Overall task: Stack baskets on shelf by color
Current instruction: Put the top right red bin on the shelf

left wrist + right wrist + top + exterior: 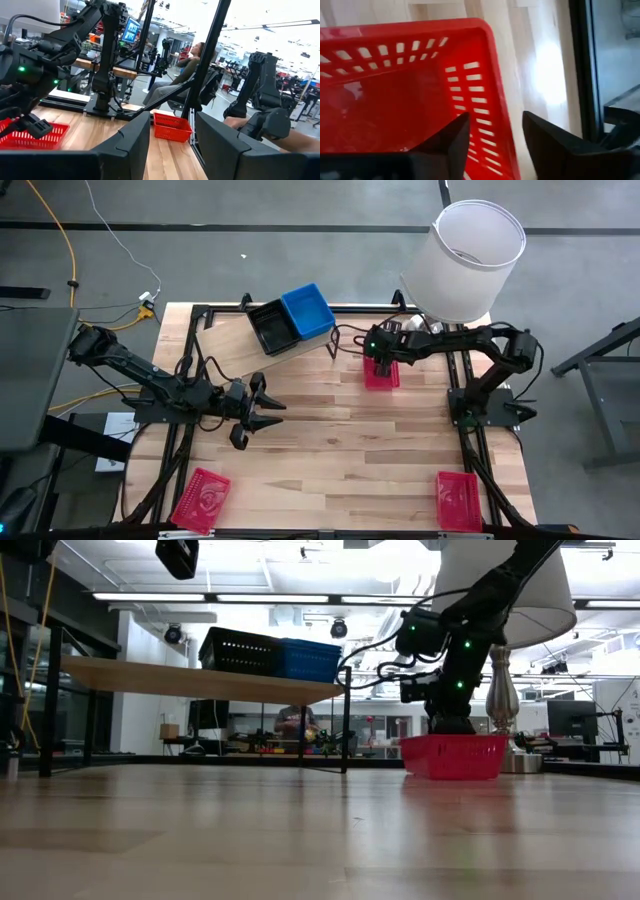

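Red basket's [410, 85] rim between right gripper's [492, 131] fingers.

Glossy slotted plastic forms the red basket [395, 85]; the worktop [340, 450] is smooth striped wood, the shelf [180, 680] pale matt wood.

Baskets, five: three red baskets [381, 372] [201, 500] [458, 501], one black basket [271, 327], one blue basket [308, 311]. One shelf [225, 345]. One white lampshade [465, 258]. Two arms.
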Robot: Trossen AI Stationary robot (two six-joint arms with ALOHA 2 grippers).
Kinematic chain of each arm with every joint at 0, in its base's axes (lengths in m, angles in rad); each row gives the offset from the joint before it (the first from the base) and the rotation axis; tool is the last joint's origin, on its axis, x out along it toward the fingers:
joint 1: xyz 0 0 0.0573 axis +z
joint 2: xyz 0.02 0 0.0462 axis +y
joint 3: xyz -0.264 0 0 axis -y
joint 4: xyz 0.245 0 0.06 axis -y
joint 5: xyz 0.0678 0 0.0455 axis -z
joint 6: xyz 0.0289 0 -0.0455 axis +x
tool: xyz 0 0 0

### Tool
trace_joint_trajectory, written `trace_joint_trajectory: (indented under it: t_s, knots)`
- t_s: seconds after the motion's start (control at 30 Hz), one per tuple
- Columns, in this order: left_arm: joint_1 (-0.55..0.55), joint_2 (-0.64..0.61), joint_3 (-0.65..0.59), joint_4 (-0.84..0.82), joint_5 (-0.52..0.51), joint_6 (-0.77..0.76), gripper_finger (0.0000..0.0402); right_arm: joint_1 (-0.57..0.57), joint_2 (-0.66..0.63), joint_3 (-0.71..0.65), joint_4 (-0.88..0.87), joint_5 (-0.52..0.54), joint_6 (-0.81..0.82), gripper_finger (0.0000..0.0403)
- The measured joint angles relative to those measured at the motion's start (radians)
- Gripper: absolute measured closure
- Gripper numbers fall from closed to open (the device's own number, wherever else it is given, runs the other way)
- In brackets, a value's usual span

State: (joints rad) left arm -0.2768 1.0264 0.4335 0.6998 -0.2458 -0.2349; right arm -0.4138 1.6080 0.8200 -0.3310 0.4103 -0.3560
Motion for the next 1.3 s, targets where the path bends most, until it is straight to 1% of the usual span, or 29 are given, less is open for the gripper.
trace_joint_trajectory:
  t_s: [0.1,0.23,0.27,0.37,0.47,0.57,0.63,0.7,0.83,0.93,1.03,1.13,1.3]
  knots:
    - [0.0,0.0,0.0,0.0,0.0,0.002,0.0253,-0.006,0.005,0.0,0.013,-0.021,0.006,0.0284]
    - [0.0,0.0,0.0,0.004,0.001,0.002,0.0253,0.0,-0.008,0.002,0.012,-0.049,0.028,0.0375]
    - [0.0,-0.001,0.0,0.009,0.006,0.001,0.0253,0.006,-0.015,0.002,0.006,-0.058,0.04,0.0387]
    - [-0.011,-0.037,-0.001,0.013,0.071,-0.014,0.0253,0.035,-0.052,0.002,-0.012,-0.098,0.067,0.0385]
    - [-0.042,-0.089,-0.001,0.006,0.16,0.001,0.0253,0.09,-0.115,0.002,-0.041,-0.112,0.079,0.0397]
    - [-0.097,-0.129,-0.001,0.007,0.175,0.052,0.0253,0.165,-0.199,0.002,-0.072,-0.157,0.119,0.0398]
    - [-0.136,-0.141,-0.001,-0.001,0.138,0.087,0.0253,0.228,-0.253,0.002,-0.08,-0.19,0.149,0.0401]
    - [-0.167,-0.142,-0.001,0.003,0.069,0.116,0.0253,0.301,-0.303,0.002,-0.068,-0.214,0.177,0.0401]
    - [-0.209,-0.141,-0.001,0.011,-0.067,0.158,0.0253,0.443,-0.35,0.002,0.044,-0.219,0.198,0.0402]
    - [-0.23,-0.141,-0.001,0.037,-0.129,0.184,0.0253,0.517,-0.341,0.012,0.166,-0.204,0.176,0.0402]
    - [-0.251,-0.141,0.0,0.075,-0.139,0.223,0.0253,0.554,-0.3,0.055,0.258,-0.201,0.136,0.0402]
    - [-0.278,-0.139,0.0,0.107,-0.122,0.269,0.0253,0.562,-0.223,0.146,0.278,-0.202,0.094,0.0402]
    - [-0.325,-0.139,0.0,0.114,-0.05,0.317,0.0253,0.554,-0.044,0.362,0.259,-0.231,-0.018,0.0403]
